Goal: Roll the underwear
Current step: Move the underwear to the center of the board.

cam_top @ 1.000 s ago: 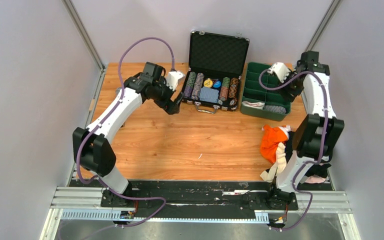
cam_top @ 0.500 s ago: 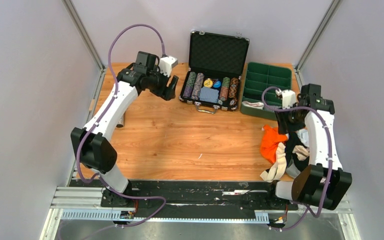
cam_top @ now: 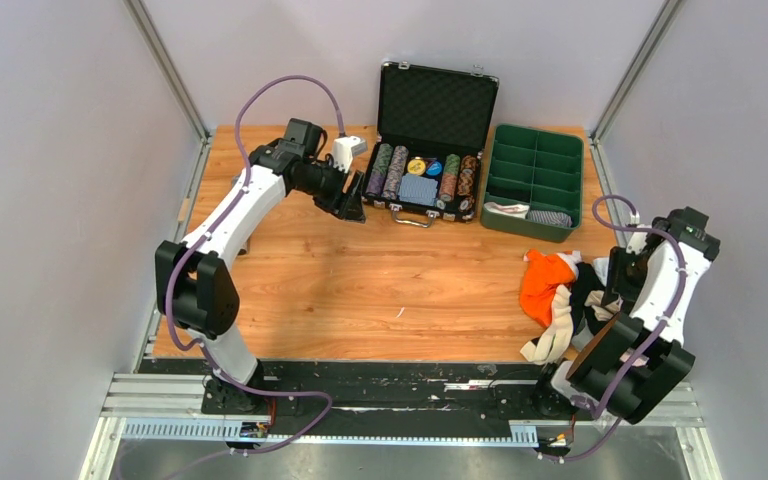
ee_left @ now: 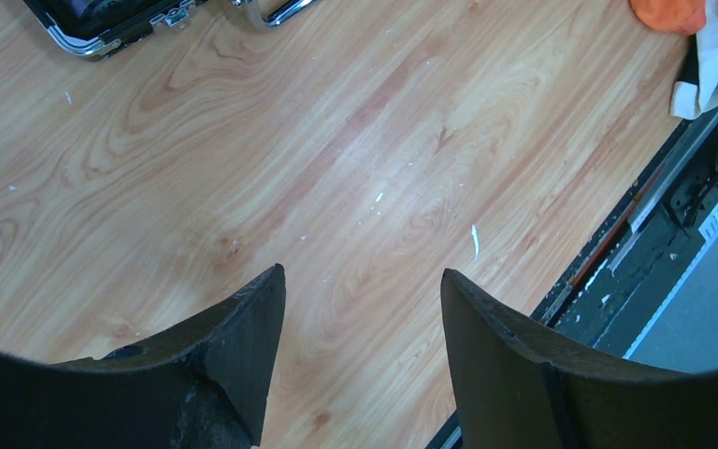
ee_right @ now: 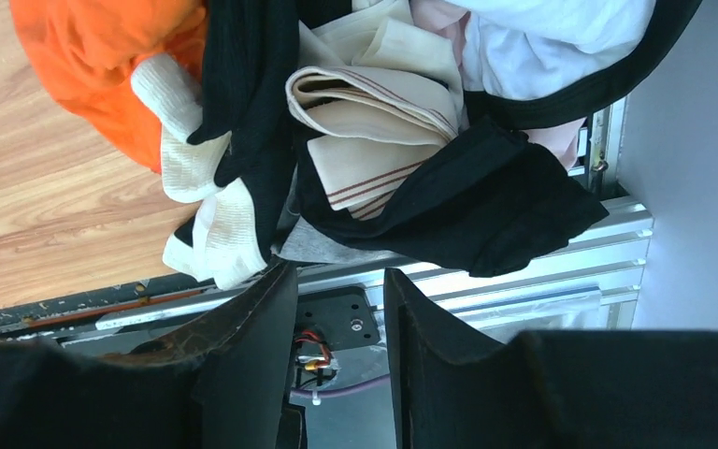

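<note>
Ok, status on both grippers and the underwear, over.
Left gripper open, empty, over the table. Right gripper open, empty, just short of the underwear pile. Nothing between gripper and pile.

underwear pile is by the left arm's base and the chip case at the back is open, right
No: the underwear pile lies by the right arm's base, as the top external view shows. The chip case at the back is open.

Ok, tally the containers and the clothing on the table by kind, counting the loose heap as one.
Open poker chip case: 1
Green compartment tray: 1
Cloth bundles in the tray: 2
Heap of loose underwear: 1
Total: 5
</note>
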`<action>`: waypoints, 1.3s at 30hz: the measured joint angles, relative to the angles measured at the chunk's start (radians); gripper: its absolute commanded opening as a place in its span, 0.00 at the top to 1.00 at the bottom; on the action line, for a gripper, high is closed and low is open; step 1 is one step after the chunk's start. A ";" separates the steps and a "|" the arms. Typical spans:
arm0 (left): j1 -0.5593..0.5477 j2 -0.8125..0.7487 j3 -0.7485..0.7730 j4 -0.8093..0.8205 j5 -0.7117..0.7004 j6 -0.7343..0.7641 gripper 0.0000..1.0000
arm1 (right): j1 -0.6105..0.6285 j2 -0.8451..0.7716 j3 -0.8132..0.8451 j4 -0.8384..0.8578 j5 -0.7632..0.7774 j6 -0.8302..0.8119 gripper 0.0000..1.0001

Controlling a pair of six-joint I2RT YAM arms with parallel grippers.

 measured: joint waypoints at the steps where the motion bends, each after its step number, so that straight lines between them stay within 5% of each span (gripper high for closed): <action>1: 0.000 0.000 0.000 0.000 0.001 0.000 0.31 | -0.005 0.010 0.000 0.004 0.000 0.004 0.61; 9: 0.000 0.000 -0.012 0.014 0.002 -0.003 0.31 | -0.078 0.094 0.039 0.026 0.036 0.039 0.70; 23: 0.000 0.000 -0.050 0.033 0.000 -0.015 0.31 | -0.205 0.342 0.139 0.062 -0.025 0.122 0.60; 32: 0.000 0.000 -0.061 0.037 -0.005 -0.018 0.31 | -0.209 0.430 0.180 0.077 -0.038 0.134 0.63; 35: 0.000 0.000 -0.061 0.037 -0.006 -0.018 0.31 | -0.209 0.444 0.180 0.079 -0.038 0.134 0.72; 37: 0.000 0.000 -0.061 0.037 -0.006 -0.018 0.31 | -0.209 0.445 0.180 0.078 -0.038 0.135 0.91; 39: 0.000 0.000 -0.061 0.037 -0.007 -0.018 0.31 | -0.209 0.445 0.180 0.078 -0.039 0.136 1.00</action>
